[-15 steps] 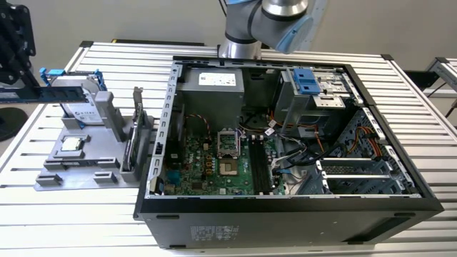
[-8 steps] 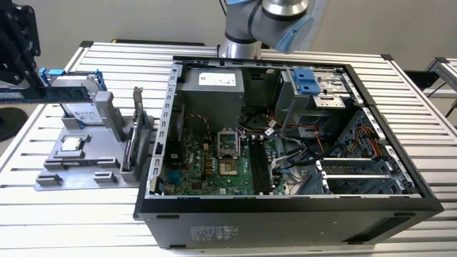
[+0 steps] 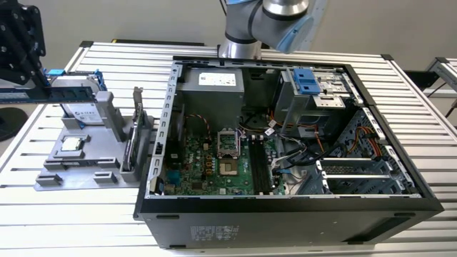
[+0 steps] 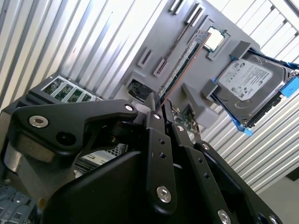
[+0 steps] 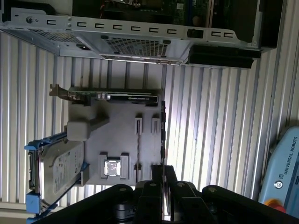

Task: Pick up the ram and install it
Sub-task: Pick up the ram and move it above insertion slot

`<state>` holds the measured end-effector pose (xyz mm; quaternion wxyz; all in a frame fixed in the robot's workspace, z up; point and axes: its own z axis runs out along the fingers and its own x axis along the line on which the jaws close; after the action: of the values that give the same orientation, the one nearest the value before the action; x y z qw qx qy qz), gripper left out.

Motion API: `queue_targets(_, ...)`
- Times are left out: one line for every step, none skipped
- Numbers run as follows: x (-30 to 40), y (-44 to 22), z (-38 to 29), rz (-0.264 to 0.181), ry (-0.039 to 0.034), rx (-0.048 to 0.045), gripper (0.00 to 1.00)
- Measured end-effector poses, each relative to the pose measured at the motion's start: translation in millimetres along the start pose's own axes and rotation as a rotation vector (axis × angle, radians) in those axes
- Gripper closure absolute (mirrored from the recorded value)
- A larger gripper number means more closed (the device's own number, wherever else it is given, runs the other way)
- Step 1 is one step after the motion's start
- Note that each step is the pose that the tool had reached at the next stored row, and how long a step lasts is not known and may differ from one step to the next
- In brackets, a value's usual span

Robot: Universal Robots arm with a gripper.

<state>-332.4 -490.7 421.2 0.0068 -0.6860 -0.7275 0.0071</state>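
Exterior view, claw: the claw (image 3: 43, 84) is hanging over the gray parts holder (image 3: 53, 179) at the exterior view's left, pinching the ram (image 3: 68, 95) from above.
Exterior view, ram: it's riding level, lifted clear of the holder and crossing in front of the hard drive (image 3: 84, 113). The open PC case (image 3: 286, 214) is sitting just beside the holder on the counter (image 3: 71, 235).
Second wrist view: the claw (image 4: 158, 108) is squeezing shut on the ram (image 4: 184, 65), which is sticking out past the tips over the holder.
First wrist view: the ram (image 5: 162, 133) is showing edge-on, running out from the closed claw (image 5: 163, 170) along the holder's edge.
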Motion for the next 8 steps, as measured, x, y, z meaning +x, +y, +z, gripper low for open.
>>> queue_targets(-0.1,0.7,0.0,0.000,0.0000,0.0001,1.00)
queue_targets(-0.1,1.5,0.0,0.000,0.0000,0.0001,1.00)
queue_targets(-0.1,2.2,0.0,0.000,0.0001,0.0001,1.00)
queue_targets(-0.2,2.9,0.0,0.000,0.0000,0.0003,1.00)
queue_targets(-0.2,3.6,0.0,0.000,0.0000,0.0004,1.00)
queue_targets(-0.3,4.3,-0.1,0.000,0.0000,0.0005,1.00)
queue_targets(-0.3,5.1,-0.1,0.000,0.0001,0.0006,1.00)
queue_targets(-0.4,5.9,-0.1,0.000,0.0001,0.0007,1.00)
